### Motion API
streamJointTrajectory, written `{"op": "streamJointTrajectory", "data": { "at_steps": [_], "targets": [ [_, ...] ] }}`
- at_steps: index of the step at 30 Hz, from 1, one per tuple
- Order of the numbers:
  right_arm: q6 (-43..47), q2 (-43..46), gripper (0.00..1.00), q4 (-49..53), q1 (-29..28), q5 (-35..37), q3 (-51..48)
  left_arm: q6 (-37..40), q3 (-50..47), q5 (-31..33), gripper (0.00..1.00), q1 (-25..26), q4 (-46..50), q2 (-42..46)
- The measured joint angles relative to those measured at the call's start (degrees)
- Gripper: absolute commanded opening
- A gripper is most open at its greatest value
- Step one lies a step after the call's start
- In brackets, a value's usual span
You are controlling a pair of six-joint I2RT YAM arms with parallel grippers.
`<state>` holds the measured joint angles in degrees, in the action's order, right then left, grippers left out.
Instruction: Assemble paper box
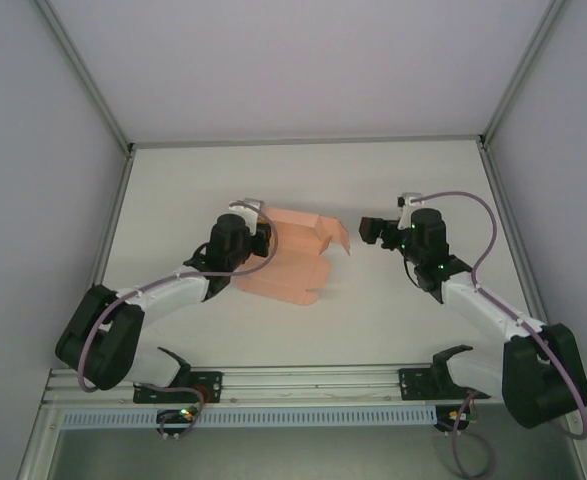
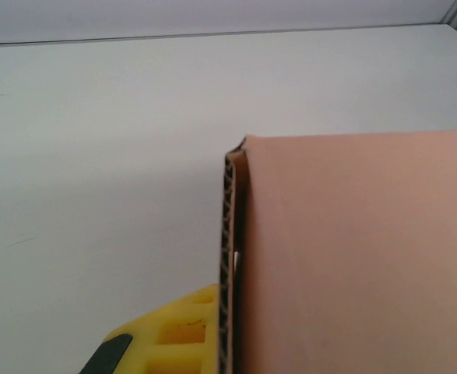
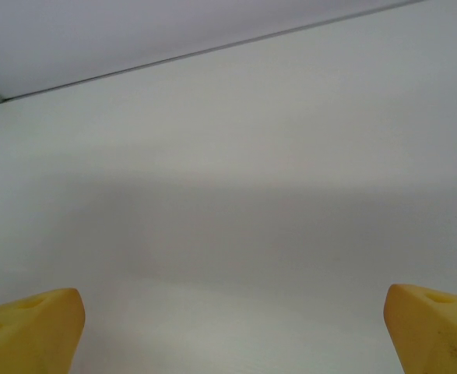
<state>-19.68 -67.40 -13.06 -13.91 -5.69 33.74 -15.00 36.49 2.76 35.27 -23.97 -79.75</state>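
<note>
Paper box (image 1: 295, 262): salmon-pink card, left of centre on the white table (image 1: 403, 170), between the two arms. Only partly folded. Lies with a broad panel flat toward the near side and flaps raised along the far and right edges. One flap at the right end tilts up toward the right arm.

Left claw (image 1: 263, 238): at the left edge of the paper box, closed right down on the card. Seen from the left wrist, paper box (image 2: 353, 257) across the right side, its fluted cut edge running upright down the middle. One yellow finger (image 2: 174, 339) just left of that edge, low in the picture; the other finger hidden behind the card. Beyond the card, bare white table as far as the seam with the back wall (image 2: 212, 15).

Right claw (image 1: 369, 229): to the right of the paper box, pointing at the raised flap, near it but not touching. Spread wide, holding nothing. Seen from the right wrist, right claw (image 3: 232, 327) with its two yellow fingertips (image 3: 33, 319) low at the left and right, far apart, bare table between them.

Both arms bent inward from their bases on the metal rail (image 1: 313, 385) at the near edge, a purple cable (image 1: 488, 225) looping over the right one.
</note>
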Motion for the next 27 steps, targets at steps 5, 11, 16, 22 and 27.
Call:
{"op": "streamJointTrajectory", "data": {
  "at_steps": [5,11,16,22,27],
  "targets": [
    [1.70,-6.34,0.94,-0.46,-0.66,-11.39,3.61,0.13,0.02,-0.85,0.00,0.33,-0.07,-0.13],
    [2.60,-11.87,0.93,-0.92,-2.86,-20.63,4.96,0.11,0.83,0.11,0.00,0.33,0.02,-1.44],
    [3.15,-13.73,0.93,-2.84,-5.38,-24.74,4.96,0.07,1.64,0.48,0.00,0.37,0.07,-2.08],
    [3.93,-15.54,0.92,-3.02,-8.59,-22.73,6.69,0.09,1.86,0.20,0.00,0.09,-0.07,-3.10],
    [6.16,-18.47,0.90,-0.31,-10.88,-18.58,10.58,1.03,1.86,1.60,0.00,-0.68,0.02,-3.19]
  ]
}}
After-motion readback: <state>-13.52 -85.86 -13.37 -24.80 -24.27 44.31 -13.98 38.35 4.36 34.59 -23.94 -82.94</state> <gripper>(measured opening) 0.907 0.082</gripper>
